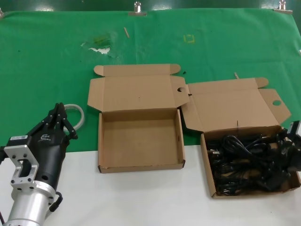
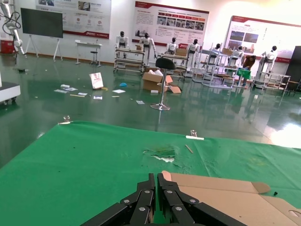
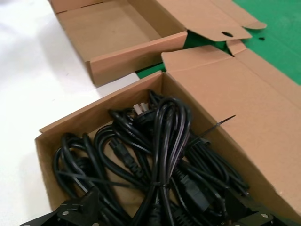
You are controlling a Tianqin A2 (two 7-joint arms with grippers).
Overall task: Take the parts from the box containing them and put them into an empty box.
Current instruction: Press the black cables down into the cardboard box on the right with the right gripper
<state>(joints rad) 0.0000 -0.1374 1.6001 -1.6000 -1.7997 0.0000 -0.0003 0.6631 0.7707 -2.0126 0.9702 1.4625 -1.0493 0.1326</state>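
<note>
Several black power cords (image 1: 244, 157) lie tangled in the right-hand box (image 1: 209, 165), whose lid stands back. My right gripper (image 1: 290, 141) is down at that box's right end. In the right wrist view it (image 3: 162, 212) is open, its fingers (image 3: 77, 209) wide apart on either side of a coiled, tied bundle of cords (image 3: 164, 136) inside the box (image 3: 94, 113). The empty box (image 1: 141, 165) sits at the middle with a plain tan floor and also shows in the right wrist view (image 3: 136, 59). My left gripper (image 1: 59, 110) is parked at the lower left, shut on nothing (image 2: 157, 181).
A clear ring of tubing (image 1: 79, 115) lies just beyond my left gripper. Green cloth (image 1: 47, 56) covers the far half of the table, held by clips (image 1: 137, 8) at its back edge. The near half is white tabletop (image 1: 141, 197). Both lids lean back onto the cloth.
</note>
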